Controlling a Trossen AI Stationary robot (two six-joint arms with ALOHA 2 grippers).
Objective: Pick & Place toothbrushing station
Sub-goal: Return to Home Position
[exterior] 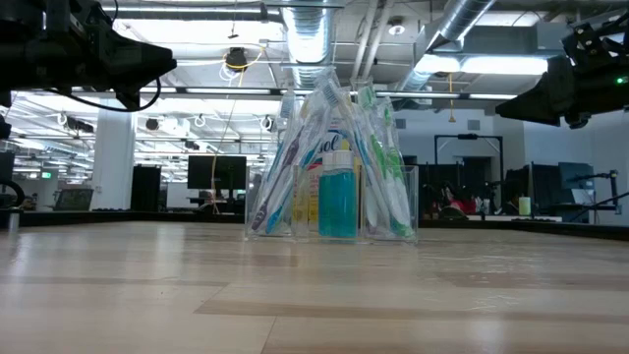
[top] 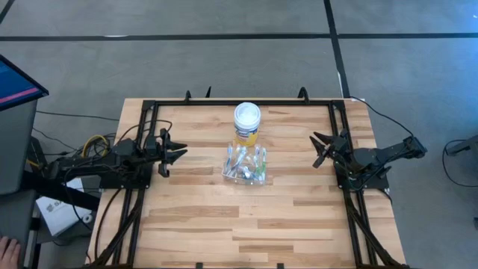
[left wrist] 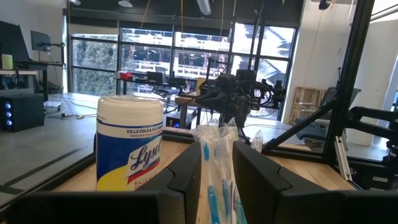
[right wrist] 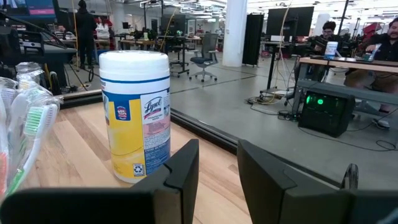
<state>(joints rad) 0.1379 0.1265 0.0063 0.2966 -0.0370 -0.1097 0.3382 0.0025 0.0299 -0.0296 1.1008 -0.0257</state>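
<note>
The left gripper (top: 174,155) and right gripper (top: 319,150) are held open, empty; "Lysol" is read on the jar (left wrist: 129,149).

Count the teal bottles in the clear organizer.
1 shows plainly: a teal bottle stands upright in the middle of the clear organizer, between the blue toothbrushes and the green toothbrushes. The brushes may hide another.
</note>
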